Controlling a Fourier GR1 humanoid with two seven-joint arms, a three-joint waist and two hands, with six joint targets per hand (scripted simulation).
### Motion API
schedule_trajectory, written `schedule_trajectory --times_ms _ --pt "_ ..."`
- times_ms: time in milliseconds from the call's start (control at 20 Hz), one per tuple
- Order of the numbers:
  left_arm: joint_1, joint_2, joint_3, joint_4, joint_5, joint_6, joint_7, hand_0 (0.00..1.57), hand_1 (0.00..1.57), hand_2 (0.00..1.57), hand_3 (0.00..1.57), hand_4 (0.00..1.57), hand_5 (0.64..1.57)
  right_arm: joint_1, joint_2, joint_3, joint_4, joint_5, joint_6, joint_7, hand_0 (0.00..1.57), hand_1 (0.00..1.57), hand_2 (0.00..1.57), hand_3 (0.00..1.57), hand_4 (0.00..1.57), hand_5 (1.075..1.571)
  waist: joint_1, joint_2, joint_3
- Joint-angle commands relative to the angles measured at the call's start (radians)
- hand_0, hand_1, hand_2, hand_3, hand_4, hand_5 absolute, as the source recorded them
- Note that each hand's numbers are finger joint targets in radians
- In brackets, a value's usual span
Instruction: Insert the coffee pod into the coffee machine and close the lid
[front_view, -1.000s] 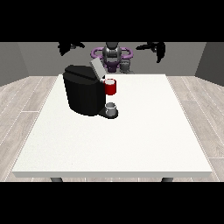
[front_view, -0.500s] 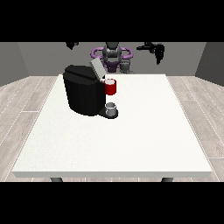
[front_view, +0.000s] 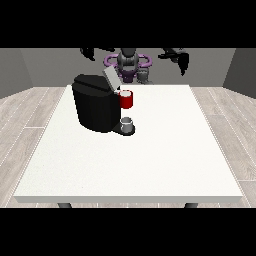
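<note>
The black coffee machine (front_view: 95, 107) stands on the left half of the white table (front_view: 165, 150). Its grey lid (front_view: 110, 78) is tilted up and open, and its red front part (front_view: 127, 99) hangs over a small grey cup (front_view: 127, 124) on the base. A small grey part of the robot shows behind the far table edge. The hand at the view's right (front_view: 181, 62) is raised above the far edge with fingers hanging down, holding nothing. The hand at the view's left (front_view: 89, 52) is raised behind the machine, partly cut off at the top.
The robot's torso (front_view: 128, 62) with purple rings stands behind the far edge. White tabletop stretches in front of and to the right of the machine. Wooden floor surrounds the table.
The hand at the view's right has drifted slightly right and down. The hand at the view's left has shifted a little towards the robot's middle. Machine, lid and cup are unmoved.
</note>
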Motion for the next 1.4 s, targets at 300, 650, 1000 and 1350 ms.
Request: schedule_trajectory --times_ms 300,650,1000,1350 --pt "0.062 0.025 -0.055 -0.209 0.068 0.011 0.079 0.0 0.0 0.0 0.0 0.0 1.571 -0.134 0.001 -0.066 0.155 -0.031 0.027 -0.024 0.0 0.0 0.0 0.0 0.0 1.571 0.007 0.117 0.0001" --pt "0.165 0.005 -0.1 -0.309 0.078 0.061 0.087 0.0 0.0 0.0 0.0 0.0 1.571 -0.164 0.015 -0.055 0.241 -0.003 0.032 -0.057 0.0 0.0 0.0 0.0 0.0 1.571 -0.013 0.127 0.0" --pt "0.111 0.081 -0.022 -0.201 0.127 0.066 0.032 0.0 0.0 0.0 0.0 0.0 1.571 -0.224 0.05 0.031 0.187 0.039 0.059 0.02 0.0 0.0 0.0 0.0 0.0 1.571 -0.094 0.148 -0.0004" --pt "0.107 0.082 -0.087 -0.237 0.084 0.092 0.012 0.0 0.0 0.0 0.0 0.0 1.571 -0.349 0.034 -0.037 0.326 0.054 0.022 -0.07 0.0 0.0 0.0 0.0 0.04 1.571 -0.024 0.221 -0.0001"
